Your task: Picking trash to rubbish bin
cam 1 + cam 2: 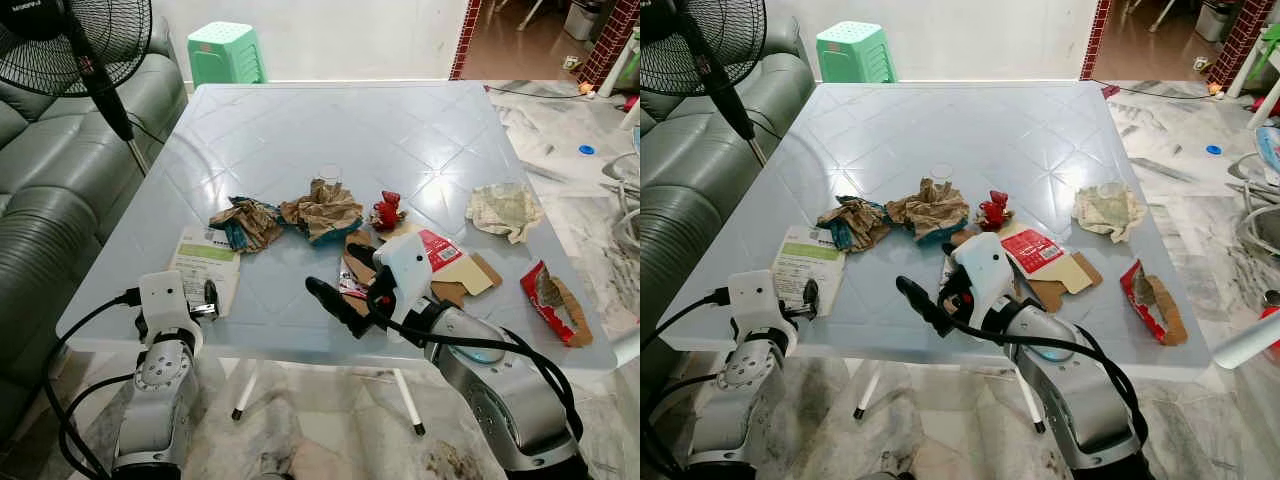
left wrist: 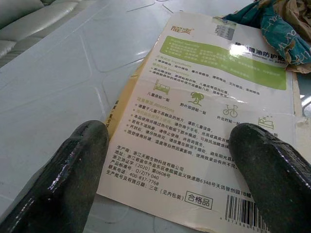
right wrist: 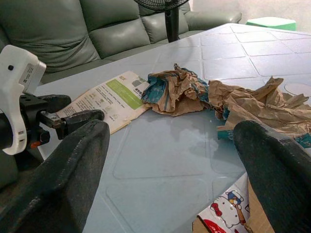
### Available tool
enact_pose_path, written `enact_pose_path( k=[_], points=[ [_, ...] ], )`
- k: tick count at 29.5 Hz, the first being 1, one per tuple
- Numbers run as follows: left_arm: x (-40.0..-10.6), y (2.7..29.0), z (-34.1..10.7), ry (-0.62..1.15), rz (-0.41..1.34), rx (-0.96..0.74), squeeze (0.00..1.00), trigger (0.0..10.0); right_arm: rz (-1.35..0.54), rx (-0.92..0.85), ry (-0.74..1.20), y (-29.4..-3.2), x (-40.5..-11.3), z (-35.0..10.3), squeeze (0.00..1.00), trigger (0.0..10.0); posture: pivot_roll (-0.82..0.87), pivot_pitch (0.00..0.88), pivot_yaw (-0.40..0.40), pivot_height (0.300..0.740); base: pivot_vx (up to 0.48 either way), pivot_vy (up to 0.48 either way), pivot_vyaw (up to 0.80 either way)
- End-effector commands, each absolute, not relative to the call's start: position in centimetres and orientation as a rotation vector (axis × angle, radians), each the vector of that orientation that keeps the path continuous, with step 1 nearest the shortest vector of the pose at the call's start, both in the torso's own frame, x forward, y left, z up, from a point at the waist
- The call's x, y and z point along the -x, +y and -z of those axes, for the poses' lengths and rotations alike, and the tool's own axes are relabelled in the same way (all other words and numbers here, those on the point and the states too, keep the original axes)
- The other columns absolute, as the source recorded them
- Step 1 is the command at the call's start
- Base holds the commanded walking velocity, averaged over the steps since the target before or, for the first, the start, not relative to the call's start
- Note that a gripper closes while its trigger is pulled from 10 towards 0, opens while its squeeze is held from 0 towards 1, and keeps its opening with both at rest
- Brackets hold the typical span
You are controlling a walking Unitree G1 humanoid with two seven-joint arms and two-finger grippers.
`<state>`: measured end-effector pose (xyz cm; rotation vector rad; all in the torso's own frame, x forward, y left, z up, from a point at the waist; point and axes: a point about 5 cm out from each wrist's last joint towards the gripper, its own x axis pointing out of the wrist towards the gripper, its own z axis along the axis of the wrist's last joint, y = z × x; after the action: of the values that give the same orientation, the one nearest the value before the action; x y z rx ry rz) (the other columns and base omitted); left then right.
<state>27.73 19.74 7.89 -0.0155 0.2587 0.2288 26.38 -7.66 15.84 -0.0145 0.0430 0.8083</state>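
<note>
Far left there's a grey sofa (image 1: 55, 190) with a black fan (image 1: 75, 40) standing in front of it, and a green stool (image 1: 225, 52) behind the pale blue table (image 1: 300, 140).

The left gripper (image 1: 207, 298) sits at the near left edge of the table, fingers (image 2: 73, 170) spread apart with nothing between them, tips right over the bottom edge of a flat leaflet (image 1: 205, 262) with a green band and printed text. In the left wrist view the leaflet runs out from between the fingers toward a crumpled wad.

That brown and teal wad (image 1: 245, 222) lies just beside the top corner of the leaflet. Next to it, mid table, is a bigger ball of brown paper (image 1: 322, 210), the two almost touching. A small red wrapper (image 1: 386, 210) sits just right of that.

The right gripper (image 1: 340, 285) is over the near middle of the table, fingers (image 3: 63, 170) wide open and holding nothing, pointing left toward the paper. Under and behind it lies flattened card (image 1: 450, 262) with a red label. A cartoon print shows at its edge in the right wrist view.

Further right there's a crumpled pale sheet (image 1: 503, 210), and near the right edge a torn red packet (image 1: 553, 300).
</note>
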Motion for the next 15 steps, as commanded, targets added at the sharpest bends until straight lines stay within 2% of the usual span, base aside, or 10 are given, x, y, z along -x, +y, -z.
enact_pose_path(
  k=[1,8,9,10,11,15],
  points=[
    [-27.54,19.65,-7.53,0.284,-0.219,0.012,0.0,10.0,-0.798,0.018,0.03,-7.88,-26.48,-16.04,0.0,10.0,-0.05,0.074,0.022,0.74,0.0,0.0,0.0],
    [-27.54,19.65,-7.53,0.284,-0.219,0.012,0.0,10.0,-0.798,0.018,0.03,-7.88,-26.48,-16.04,0.0,10.0,-0.05,0.074,0.022,0.74,0.0,0.0,0.0],
    [-27.37,19.67,-7.58,0.291,-0.224,0.014,0.0,10.0,-0.806,0.023,0.033,-7.87,-26.31,-15.84,0.0,10.0,0.0,0.0,0.0,0.74,0.0,0.0,0.0],
    [-27.37,19.67,-7.58,0.291,-0.224,0.014,0.0,10.0,-0.806,0.023,0.033,-7.87,-26.31,-15.84,0.0,10.0,0.0,0.0,0.0,0.74,0.0,0.0,0.0],
    [-27.26,19.48,-7.28,0.309,-0.221,0.018,0.0,10.0,-0.833,0.014,0.04,-7.7,-25.97,-15.81,0.0,10.0,-0.06,0.075,0.009,0.74,0.0,0.0,0.0],
    [-27.11,19.14,-6.78,0.336,-0.216,0.022,0.0,10.0,-0.869,-0.003,0.051,-7.45,-25.52,-15.88,0.0,10.0,-0.06,0.077,0.008,0.74,0.0,0.0,0.0]
  ],
)
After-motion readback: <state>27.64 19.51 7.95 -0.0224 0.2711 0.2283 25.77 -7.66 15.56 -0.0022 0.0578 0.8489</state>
